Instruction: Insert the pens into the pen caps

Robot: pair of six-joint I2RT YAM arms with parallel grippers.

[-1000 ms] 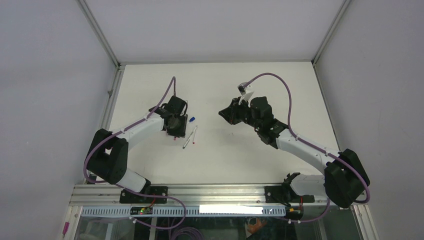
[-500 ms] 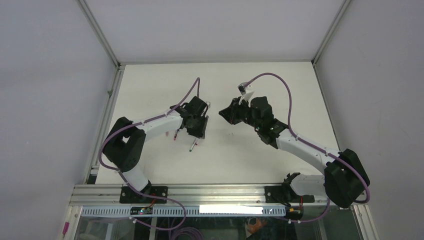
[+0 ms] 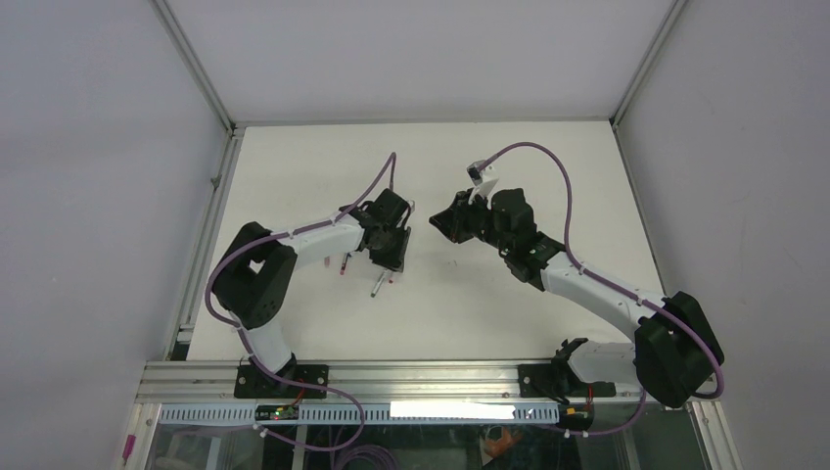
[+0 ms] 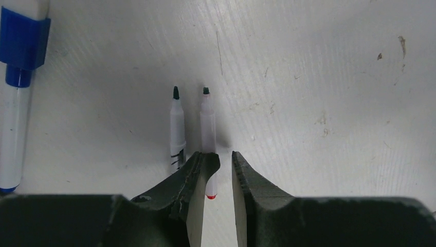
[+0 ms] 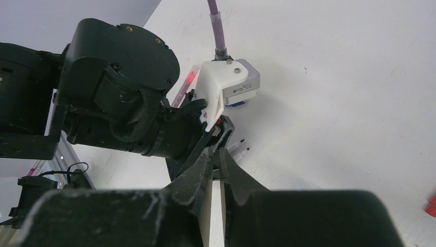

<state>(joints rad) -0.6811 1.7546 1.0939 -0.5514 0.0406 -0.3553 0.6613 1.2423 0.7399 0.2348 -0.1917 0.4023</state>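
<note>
Two white pens lie side by side on the table, tips pointing away from my left wrist camera. My left gripper (image 4: 222, 157) stands open astride the right-hand pen (image 4: 207, 123); its red rear end sits between the jaws against the left finger, with a gap to the right finger. The other white pen (image 4: 177, 128) lies just outside the left finger. A blue pen cap (image 4: 23, 43) sits on a white pen at far left. From above, the left gripper (image 3: 387, 250) partly covers the pens (image 3: 377, 286). My right gripper (image 5: 218, 150) hovers shut, facing the left wrist.
A dark red pen (image 3: 344, 266) lies left of the left gripper. In the right wrist view, a pink pen (image 5: 185, 85) shows behind the left wrist's white camera (image 5: 229, 85), and a red pen cap (image 5: 431, 205) sits at the right edge. The white table (image 3: 470, 304) ends at a metal rail.
The left arm swung right and settled over the two white pens, and its jaws narrowed a little. The right arm stayed put.
</note>
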